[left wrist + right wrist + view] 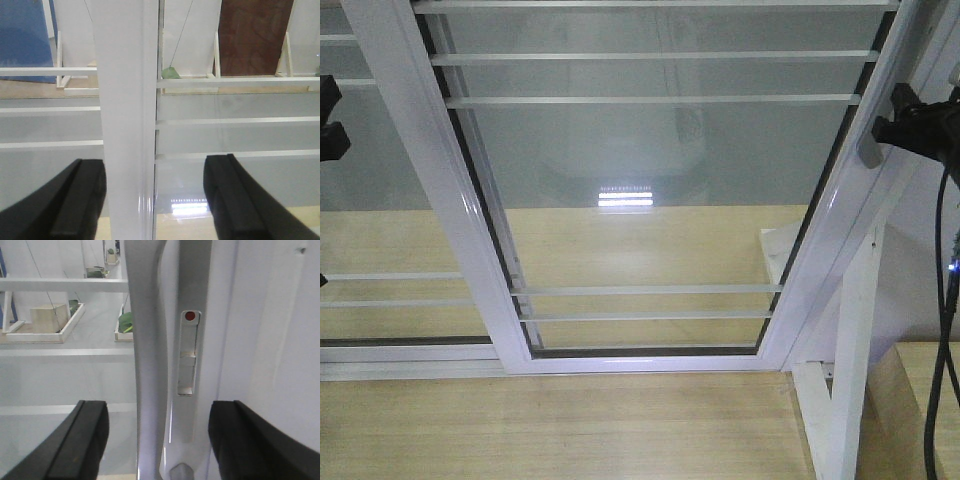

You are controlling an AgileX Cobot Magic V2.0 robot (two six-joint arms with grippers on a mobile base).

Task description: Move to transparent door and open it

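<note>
Glass door just ahead; my right gripper, spread wide and empty, straddles its grey handle by the lock plate for a sideways pull; left gripper, equally spread, faces a frame post.

I count one white-framed clear-glass transparent door, one neighbouring white-framed glass panel, one curved grey metal handle, one red-dotted lock plate.

matte black, wedge-shaped fingers on left gripper and right gripper; thin black cables
</note>
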